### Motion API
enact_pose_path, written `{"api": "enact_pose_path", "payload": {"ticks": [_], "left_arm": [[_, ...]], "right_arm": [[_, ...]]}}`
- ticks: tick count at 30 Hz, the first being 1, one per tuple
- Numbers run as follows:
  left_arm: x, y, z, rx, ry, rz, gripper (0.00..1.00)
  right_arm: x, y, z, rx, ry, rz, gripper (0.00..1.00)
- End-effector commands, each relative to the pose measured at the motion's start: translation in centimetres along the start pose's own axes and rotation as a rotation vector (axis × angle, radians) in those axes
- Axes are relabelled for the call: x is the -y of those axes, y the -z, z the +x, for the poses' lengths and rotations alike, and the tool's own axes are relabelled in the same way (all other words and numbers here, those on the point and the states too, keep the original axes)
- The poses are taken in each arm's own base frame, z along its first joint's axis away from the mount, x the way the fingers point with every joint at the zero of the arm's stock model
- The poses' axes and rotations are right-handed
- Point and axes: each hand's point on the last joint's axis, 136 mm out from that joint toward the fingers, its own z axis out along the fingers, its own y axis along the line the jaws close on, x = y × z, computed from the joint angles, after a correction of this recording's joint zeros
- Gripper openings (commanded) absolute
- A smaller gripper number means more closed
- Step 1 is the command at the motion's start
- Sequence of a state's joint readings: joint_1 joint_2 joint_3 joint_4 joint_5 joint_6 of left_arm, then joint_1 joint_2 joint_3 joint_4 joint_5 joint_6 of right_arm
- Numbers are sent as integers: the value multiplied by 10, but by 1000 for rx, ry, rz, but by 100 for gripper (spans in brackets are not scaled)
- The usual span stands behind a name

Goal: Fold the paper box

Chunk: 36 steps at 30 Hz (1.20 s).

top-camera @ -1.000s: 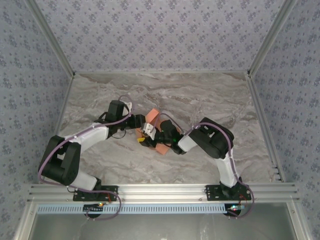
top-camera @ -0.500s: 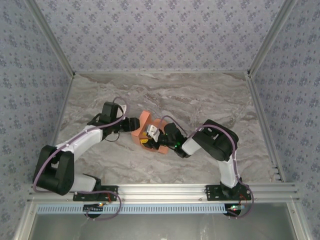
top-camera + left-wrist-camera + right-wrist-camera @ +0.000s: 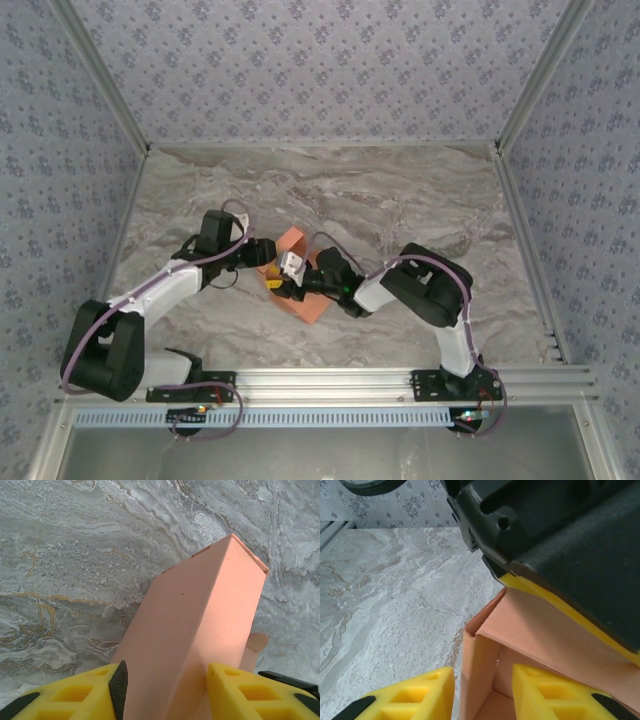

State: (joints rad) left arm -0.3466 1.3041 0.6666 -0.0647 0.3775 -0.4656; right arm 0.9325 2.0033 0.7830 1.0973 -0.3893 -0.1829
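The left gripper [image 3: 165,672] is closing on the paper box [image 3: 200,605]. Its yellow fingers [image 3: 85,695] are still apart, and the box is stretching straight out ahead of them over the marble table [image 3: 60,555]. The right gripper [image 3: 482,677] is sitting unclenched astride one wall of the box's open end, one finger inside, one outside, a sliver of gap showing.

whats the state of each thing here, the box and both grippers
paper box: folded up into a hollow shape, one end open
left gripper: part open, closing on the paper box
right gripper: open, astride a box wall, one finger inside the open end, one outside
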Motion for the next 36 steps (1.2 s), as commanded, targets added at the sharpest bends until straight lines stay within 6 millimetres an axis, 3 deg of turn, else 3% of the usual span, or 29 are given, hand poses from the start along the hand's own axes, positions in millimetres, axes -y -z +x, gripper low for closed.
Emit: {"api": "enact_pose_path", "payload": {"ticks": [1,5,12,16,20,23,26,32,36], "left_arm": [[-25,-6,28,-70,83,-84,45],[-28,-6,30,-69,107,-93,42],[-32,-9,37,-67,201,-93,39],[-36,-13,45,-86,226,-94,39],[-35,-16,49,-93,247,-74,39],[-33,-18,48,-97,247,-59,39],[-29,-19,48,-102,245,-44,39],[-26,-21,51,-119,240,-27,40],[-25,-22,49,-118,230,-24,40]], "right_arm": [[-8,-12,-18,63,17,-31,40],[-12,-20,-14,68,-1,-35,43],[5,-30,-24,123,-37,102,47],[8,-33,-28,145,-45,104,45],[-3,-38,-27,138,-20,32,38],[-21,-45,-16,94,29,-67,27],[-29,-49,-1,59,33,-118,24],[-18,-47,30,-10,-12,-161,24],[-7,-38,38,-33,-26,-141,28]]}}
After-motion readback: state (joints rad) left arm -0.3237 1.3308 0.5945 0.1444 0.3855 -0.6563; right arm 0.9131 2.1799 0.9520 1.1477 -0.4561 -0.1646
